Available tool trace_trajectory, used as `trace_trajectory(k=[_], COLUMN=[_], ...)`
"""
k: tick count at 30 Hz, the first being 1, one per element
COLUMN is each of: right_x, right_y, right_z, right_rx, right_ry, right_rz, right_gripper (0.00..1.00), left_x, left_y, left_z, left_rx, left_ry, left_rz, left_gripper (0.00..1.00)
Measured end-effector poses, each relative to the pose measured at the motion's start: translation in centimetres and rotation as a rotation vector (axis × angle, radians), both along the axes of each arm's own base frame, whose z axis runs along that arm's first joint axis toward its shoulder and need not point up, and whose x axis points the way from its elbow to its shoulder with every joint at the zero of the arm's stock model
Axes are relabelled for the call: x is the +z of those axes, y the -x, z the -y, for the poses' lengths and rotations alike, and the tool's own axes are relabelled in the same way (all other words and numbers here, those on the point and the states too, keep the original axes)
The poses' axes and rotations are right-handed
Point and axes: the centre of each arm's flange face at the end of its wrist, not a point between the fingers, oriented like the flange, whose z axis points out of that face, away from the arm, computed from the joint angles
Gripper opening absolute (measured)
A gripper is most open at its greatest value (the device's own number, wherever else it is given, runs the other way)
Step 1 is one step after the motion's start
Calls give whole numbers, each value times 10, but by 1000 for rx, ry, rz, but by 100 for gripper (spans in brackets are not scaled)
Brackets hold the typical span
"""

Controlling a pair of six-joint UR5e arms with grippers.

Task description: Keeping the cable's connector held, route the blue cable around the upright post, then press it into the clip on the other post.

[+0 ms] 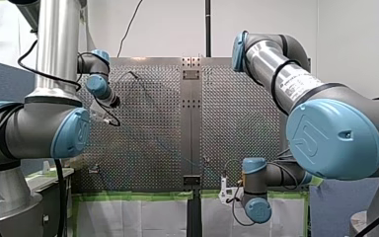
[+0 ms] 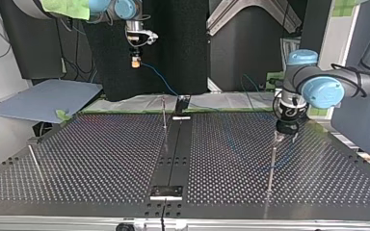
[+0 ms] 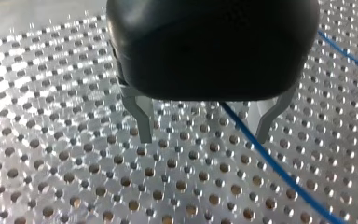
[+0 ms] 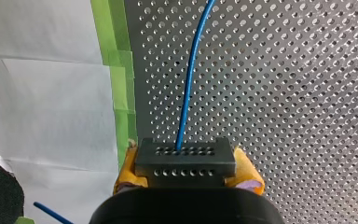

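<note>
A white wall (image 1: 168, 29) behind — black panels (image 2: 183, 48) opposite, a grey-blue board (image 2: 43, 98) beside them.

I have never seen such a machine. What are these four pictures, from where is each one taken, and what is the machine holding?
These are two robot arms at a perforated metal table. One camera looks from behind the arms, one faces them from across the table, and one sits on each wrist. My right gripper clamps a dark connector between yellow pads, and a blue cable leads away from it over the table. My left gripper is open: the cable runs by its spread metal fingers, not gripped. Thin upright posts stand on the table.
</note>
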Motion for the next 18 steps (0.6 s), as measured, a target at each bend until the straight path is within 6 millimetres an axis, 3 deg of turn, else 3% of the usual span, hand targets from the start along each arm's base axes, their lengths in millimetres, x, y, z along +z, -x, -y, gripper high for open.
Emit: trace_trajectory(k=[10, 18], right_x=[0, 0], right_y=[0, 0], right_z=[0, 0], right_rx=[1, 0], right_ry=[-1, 0], right_rz=[0, 2], right_gripper=[0, 0], left_x=[15, 15], left_y=[20, 30], left_z=[9, 19], left_rx=[-26, -67], left_ry=[1, -3], left_rz=[25, 21], left_gripper=[98, 98])
